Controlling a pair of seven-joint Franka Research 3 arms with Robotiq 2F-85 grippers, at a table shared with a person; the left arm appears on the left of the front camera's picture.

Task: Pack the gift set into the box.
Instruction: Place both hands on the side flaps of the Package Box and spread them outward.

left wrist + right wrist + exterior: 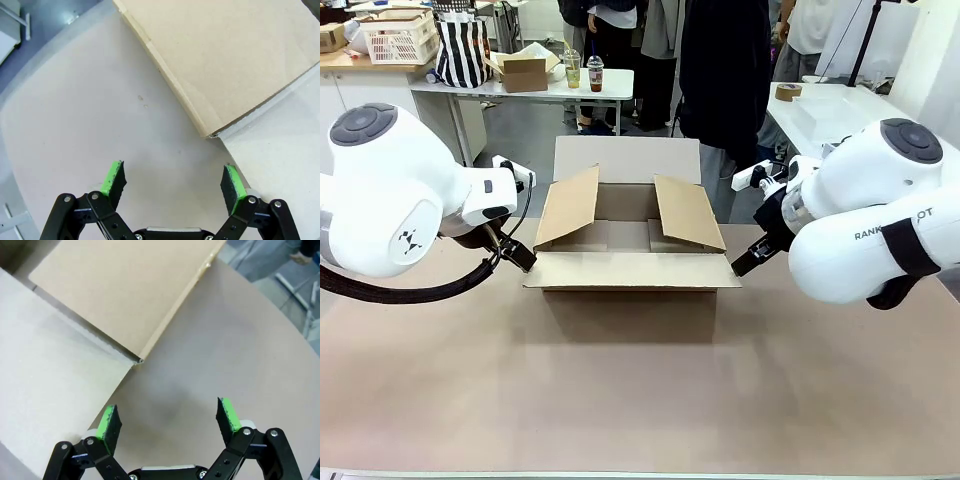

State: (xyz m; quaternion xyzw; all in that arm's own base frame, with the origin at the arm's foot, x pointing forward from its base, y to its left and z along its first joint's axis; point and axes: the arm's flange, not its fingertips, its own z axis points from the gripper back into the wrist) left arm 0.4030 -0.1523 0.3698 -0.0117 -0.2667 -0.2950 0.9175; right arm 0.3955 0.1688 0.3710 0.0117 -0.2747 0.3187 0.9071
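The box stands at the table's middle, a large brown carton with its four flaps spread open. My left gripper hovers by its front left corner. In the left wrist view this gripper is open over the tabletop, with a box flap just ahead. My right gripper hangs by the front right corner. The right wrist view shows it open with nothing between its green pads, and a flap ahead to its left. The gift set is out of view.
A person in dark clothes stands beyond the box at the far side. Behind are white tables with a small carton, two cups and a tape roll. The brown tabletop stretches wide in front of the box.
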